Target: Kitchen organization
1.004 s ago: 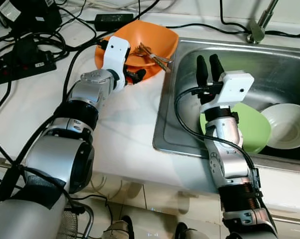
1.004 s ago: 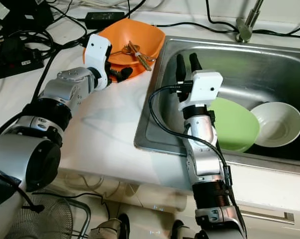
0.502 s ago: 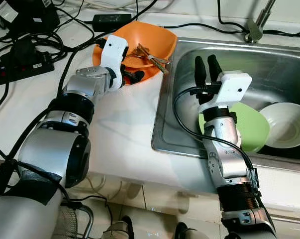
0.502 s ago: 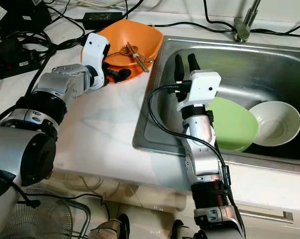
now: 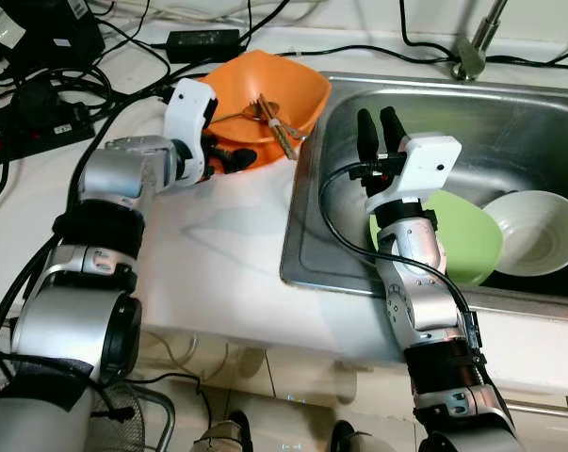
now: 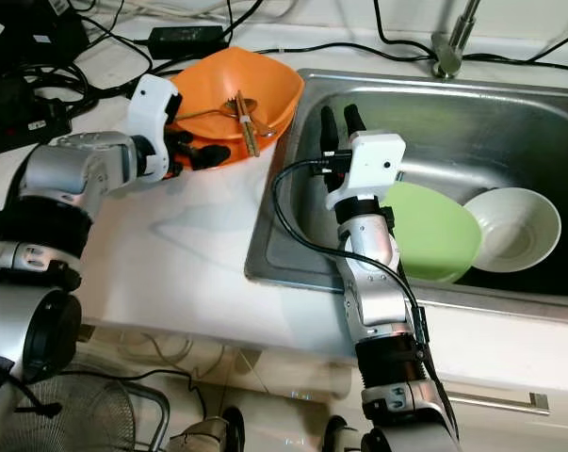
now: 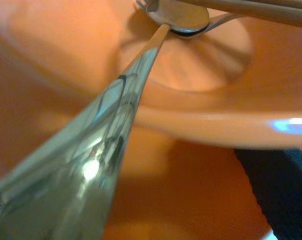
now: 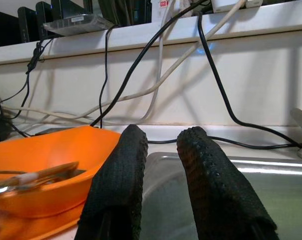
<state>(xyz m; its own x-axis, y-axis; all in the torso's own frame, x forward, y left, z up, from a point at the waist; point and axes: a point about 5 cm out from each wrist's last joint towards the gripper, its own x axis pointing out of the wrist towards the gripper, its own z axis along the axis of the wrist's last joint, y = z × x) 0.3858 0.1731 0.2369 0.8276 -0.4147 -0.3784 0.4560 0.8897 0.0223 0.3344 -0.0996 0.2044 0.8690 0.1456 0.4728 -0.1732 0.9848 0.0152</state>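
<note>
An orange bowl (image 5: 284, 85) sits tilted on the white counter just left of the sink, with a metal spoon (image 5: 251, 110) and wooden chopsticks (image 5: 282, 135) inside. My left gripper (image 5: 229, 158) is shut on the bowl's near rim. The left wrist view shows the spoon's handle (image 7: 90, 150) close up over the orange rim (image 7: 206, 120), with one black finger (image 7: 281, 185) beneath. My right gripper (image 5: 378, 127) points upward over the sink's left side, open a little and empty. A green bowl (image 5: 462, 235) and a white bowl (image 5: 538, 231) lie in the sink.
The steel sink (image 5: 510, 122) has its faucet (image 5: 477, 42) at the back. Black cables, a power strip (image 5: 39, 122) and an adapter (image 5: 203, 40) crowd the counter's back left. Bare white counter (image 5: 208, 254) lies in front of the orange bowl.
My left arm has swung outward to the left with the orange bowl's rim in its grip. The bowl has tipped and the spoon and chopsticks have shifted inside. The right gripper keeps its pose.
</note>
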